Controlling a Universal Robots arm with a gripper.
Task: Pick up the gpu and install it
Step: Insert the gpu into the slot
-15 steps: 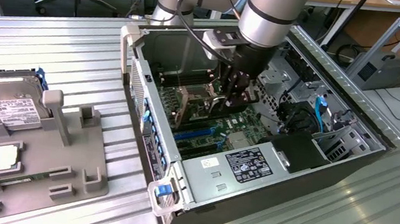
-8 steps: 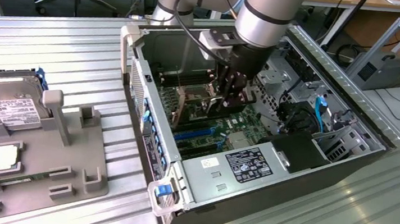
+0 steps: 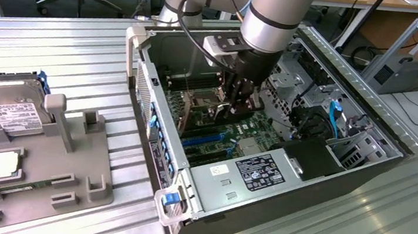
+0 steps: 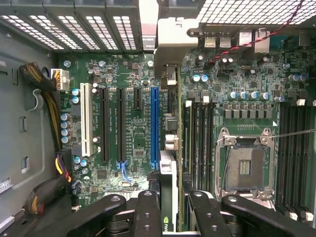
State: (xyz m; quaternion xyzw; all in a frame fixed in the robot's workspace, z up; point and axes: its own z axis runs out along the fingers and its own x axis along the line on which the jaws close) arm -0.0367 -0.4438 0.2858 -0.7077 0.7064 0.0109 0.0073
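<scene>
Claw: the black-linked claw [image 4: 169,190] was pinched onto the gpu [image 4: 169,163], a thin flat black expansion card with a pale metal bracket strip at one end, one finger on each flat face.
Gpu position: it was held edge-on inside the open grey metal computer case [image 3: 210,182], over the green motherboard [image 4: 128,74] and just beside the long blue plastic slot [image 4: 154,126]. Whether its lower edge had entered any slot could not be told.
Bracket end: it was turned toward the slotted rear wall of the case.
Handling: the card was probably stiff and fairly light, yet fragile. Its contacts and small parts would not stand knocks or twisting.
Hold: the flat faces near mid-length looked the best place to grip, clear of the contact edge, so the card would hang level.
Elsewhere: a silver boxy hard drive with a white label [image 3: 5,108] stood in the grey moulded holder [image 3: 44,181] on the ribbed metal bench [image 3: 59,47], well apart from the case.
</scene>
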